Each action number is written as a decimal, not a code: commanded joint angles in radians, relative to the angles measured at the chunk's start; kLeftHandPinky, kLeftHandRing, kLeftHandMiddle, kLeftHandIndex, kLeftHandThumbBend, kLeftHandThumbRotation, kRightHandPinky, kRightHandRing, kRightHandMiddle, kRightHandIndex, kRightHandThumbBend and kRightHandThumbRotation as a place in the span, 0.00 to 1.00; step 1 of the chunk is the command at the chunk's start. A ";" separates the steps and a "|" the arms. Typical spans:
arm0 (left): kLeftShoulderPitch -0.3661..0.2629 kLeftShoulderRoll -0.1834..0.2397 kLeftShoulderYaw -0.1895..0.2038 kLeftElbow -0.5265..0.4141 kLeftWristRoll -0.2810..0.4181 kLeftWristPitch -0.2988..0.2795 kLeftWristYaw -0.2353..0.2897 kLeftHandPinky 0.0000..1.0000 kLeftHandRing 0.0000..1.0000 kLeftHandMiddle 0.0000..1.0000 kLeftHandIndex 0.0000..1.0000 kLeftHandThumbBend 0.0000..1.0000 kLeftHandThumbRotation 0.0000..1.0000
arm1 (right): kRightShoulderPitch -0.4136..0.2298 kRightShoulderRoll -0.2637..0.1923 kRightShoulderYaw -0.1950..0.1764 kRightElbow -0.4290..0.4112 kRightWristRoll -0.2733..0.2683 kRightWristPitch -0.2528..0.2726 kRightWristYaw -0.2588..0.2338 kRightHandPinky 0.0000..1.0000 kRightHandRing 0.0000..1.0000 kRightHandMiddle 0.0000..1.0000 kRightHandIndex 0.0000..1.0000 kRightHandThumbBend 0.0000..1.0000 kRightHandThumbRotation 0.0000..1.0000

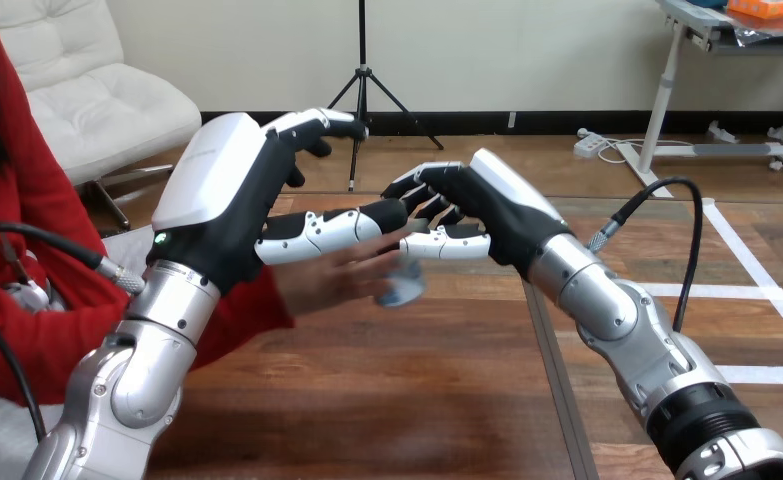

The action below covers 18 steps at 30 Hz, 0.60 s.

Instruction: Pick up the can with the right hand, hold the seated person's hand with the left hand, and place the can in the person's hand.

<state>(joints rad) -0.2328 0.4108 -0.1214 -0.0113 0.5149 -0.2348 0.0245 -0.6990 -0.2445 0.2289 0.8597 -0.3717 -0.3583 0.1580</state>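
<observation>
Left robot hand (229, 195), fingers (327, 228) extended, lies across the person's hand (332, 275). Small pale blue-and-white can (403, 287) sits at that hand's fingertips, beneath the right robot hand (487, 205); its grip cannot be told.

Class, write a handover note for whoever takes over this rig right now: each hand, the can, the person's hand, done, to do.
Left hand: over the person's hand; holding nothing.
Right hand: curled over the can, held above the table; grip unclear.
The can is at the person's hand; which hand has hold of it can't be told.
Done: pickup; whether the handover is complete is unclear.
To do: confirm who holds the can, and release it into the person's hand if that is still to be done.
</observation>
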 commanded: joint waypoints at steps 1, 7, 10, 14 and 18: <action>-0.023 -0.013 0.027 0.001 -0.025 -0.034 0.033 0.61 0.78 0.81 0.78 1.00 1.00 | -0.030 -0.027 -0.024 -0.038 0.027 0.003 0.011 0.60 0.70 0.75 0.78 1.00 0.78; -0.019 -0.025 0.032 0.016 -0.047 -0.050 0.046 0.63 0.79 0.82 0.80 1.00 1.00 | -0.028 -0.030 -0.026 -0.036 0.038 0.003 0.027 0.62 0.74 0.79 0.81 1.00 0.82; -0.015 -0.034 0.035 0.025 -0.071 -0.068 0.050 0.64 0.79 0.82 0.81 1.00 1.00 | -0.027 -0.032 -0.026 -0.034 0.043 0.001 0.034 0.63 0.76 0.81 0.83 1.00 0.84; -0.010 -0.048 0.042 0.048 -0.125 -0.113 0.049 0.64 0.79 0.83 0.82 1.00 1.00 | -0.024 -0.035 -0.027 -0.033 0.050 0.002 0.048 0.64 0.78 0.84 0.86 1.00 0.86; -0.006 -0.066 0.050 0.073 -0.188 -0.149 0.035 0.64 0.81 0.84 0.84 1.00 1.00 | -0.021 -0.038 -0.028 -0.031 0.055 0.004 0.057 0.66 0.80 0.87 0.89 1.00 0.88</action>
<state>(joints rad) -0.2297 0.3702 -0.1016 0.0298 0.3889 -0.3383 0.0550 -0.6962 -0.2592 0.2277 0.8597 -0.3424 -0.3544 0.2105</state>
